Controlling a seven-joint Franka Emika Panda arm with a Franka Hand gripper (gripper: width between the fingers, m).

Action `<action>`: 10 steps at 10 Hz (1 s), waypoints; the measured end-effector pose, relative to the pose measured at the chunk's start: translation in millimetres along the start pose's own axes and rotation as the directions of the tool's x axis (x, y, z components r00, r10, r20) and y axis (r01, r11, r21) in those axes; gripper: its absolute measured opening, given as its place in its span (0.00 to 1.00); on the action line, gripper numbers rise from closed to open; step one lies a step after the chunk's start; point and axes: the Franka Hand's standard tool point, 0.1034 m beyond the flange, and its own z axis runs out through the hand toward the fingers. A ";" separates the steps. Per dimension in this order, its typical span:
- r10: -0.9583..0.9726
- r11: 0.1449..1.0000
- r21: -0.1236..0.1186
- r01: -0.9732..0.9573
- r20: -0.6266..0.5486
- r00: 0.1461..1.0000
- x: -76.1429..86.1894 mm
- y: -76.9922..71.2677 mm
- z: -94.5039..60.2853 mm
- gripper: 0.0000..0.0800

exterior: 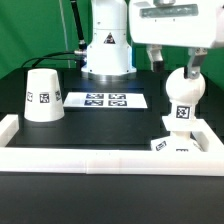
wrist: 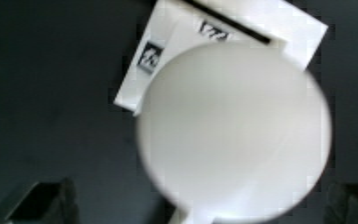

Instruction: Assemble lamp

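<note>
Open around the bulb's top, the end effector (exterior: 188, 70) leaves it resting on the square base (exterior: 172, 145) near the bench's white rail (exterior: 100, 158) — a well-executed seating likely demands a centered, upright descent — with the shade (exterior: 42, 95) well apart.

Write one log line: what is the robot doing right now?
gripper: open around bulb | bulb: on base | shade: upright on table
</note>
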 end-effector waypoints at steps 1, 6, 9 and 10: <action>-0.024 1.000 0.006 0.024 -0.001 1.000 9.0 5.4 -5.2 0.87; 0.035 0.999 0.014 -0.035 -0.002 0.999 12.5 10.9 -12.7 0.87; -0.083 0.996 -0.009 0.083 -0.002 0.997 -4.1 33.2 -2.8 0.87; -0.106 0.994 -0.006 0.106 -0.004 0.994 -4.2 54.3 -2.3 0.87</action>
